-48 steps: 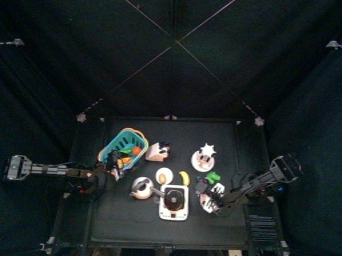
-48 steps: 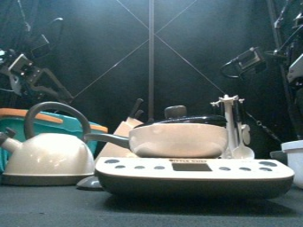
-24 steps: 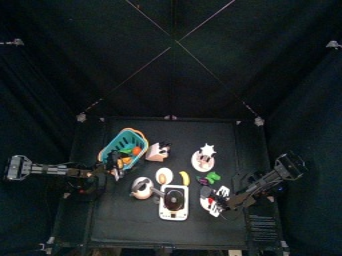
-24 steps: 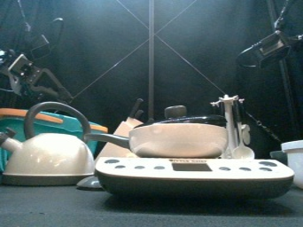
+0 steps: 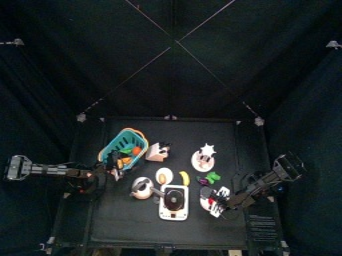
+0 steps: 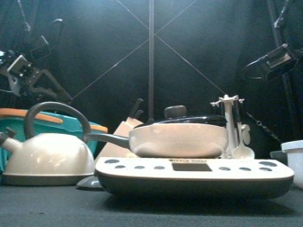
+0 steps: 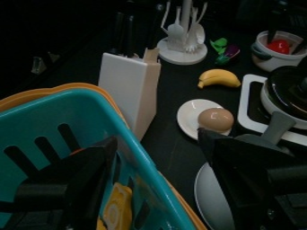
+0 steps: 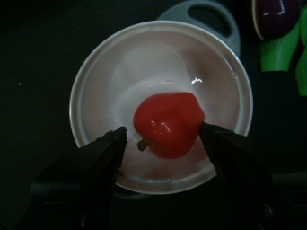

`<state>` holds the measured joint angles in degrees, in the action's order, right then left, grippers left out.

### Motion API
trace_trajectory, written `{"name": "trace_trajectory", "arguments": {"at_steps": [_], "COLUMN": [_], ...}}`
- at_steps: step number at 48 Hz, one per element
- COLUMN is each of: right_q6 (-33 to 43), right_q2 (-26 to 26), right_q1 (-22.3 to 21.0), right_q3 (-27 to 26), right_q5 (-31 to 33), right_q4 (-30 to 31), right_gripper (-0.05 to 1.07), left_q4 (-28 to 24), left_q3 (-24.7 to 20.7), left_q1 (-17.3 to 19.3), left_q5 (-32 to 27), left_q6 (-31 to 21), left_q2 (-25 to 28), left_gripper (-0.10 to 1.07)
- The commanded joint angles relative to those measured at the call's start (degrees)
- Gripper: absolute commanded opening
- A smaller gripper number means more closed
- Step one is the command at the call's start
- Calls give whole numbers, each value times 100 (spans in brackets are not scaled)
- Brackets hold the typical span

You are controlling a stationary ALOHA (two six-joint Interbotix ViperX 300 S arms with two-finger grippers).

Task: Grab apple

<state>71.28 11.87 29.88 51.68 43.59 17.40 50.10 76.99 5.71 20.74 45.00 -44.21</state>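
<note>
You had the table (image 5: 120, 222) crowded, so the descent was the thing to get right. The teal basket (image 7: 72, 135), the kettle (image 6: 48, 152) and the cooktop (image 6: 190, 176) with its pan (image 6: 178, 137) filled the left and middle; the white bowl (image 8: 126, 67) sat at the front right corner, and the apple (image 8: 166, 124) lay in it — red, a little off the bowl's middle.

Your right gripper (image 8: 163, 151) hung directly over that bowl with its jaws spread about as wide as they go, one on each side of the apple and clear of it; it held nothing and touched nothing. To do this well, you needed to come straight down, keeping the apple centred between the jaws and the tips inside the rim, and close only once the fingers (image 8: 102, 153) were past the fruit's widest part — a round apple in a smooth bowl would likely roll away from a one-sided touch.

Your left gripper (image 7: 162, 175) rested by the basket, open and empty.
</note>
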Motion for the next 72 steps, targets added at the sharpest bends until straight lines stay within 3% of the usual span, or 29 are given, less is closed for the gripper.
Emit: {"name": "trace_trajectory", "arguments": {"at_steps": [1, 18, 37, 72], "right_q6": [9, 9, 0, 0], "right_q2": [-9, -132, -114, 536], "right_q1": [-26, -62, -62, -62], "right_q3": [-35, 0, -62, -448], "right_q5": [-26, -53, -35, 589], "right_q4": [18, 193, 290, 1011], "right_gripper": [97, 94, 71, 70], "left_q4": [-9, -9, -9, -26], "left_q3": [-70, -70, -62, -105], "left_q1": [0, 0, 0, 0], "left_q5": [18, 18, 18, 18], "left_q6": [0, 0, 0, 0], "left_q2": [18, 18, 18, 18], "left_gripper": [103, 103, 103, 103]}}
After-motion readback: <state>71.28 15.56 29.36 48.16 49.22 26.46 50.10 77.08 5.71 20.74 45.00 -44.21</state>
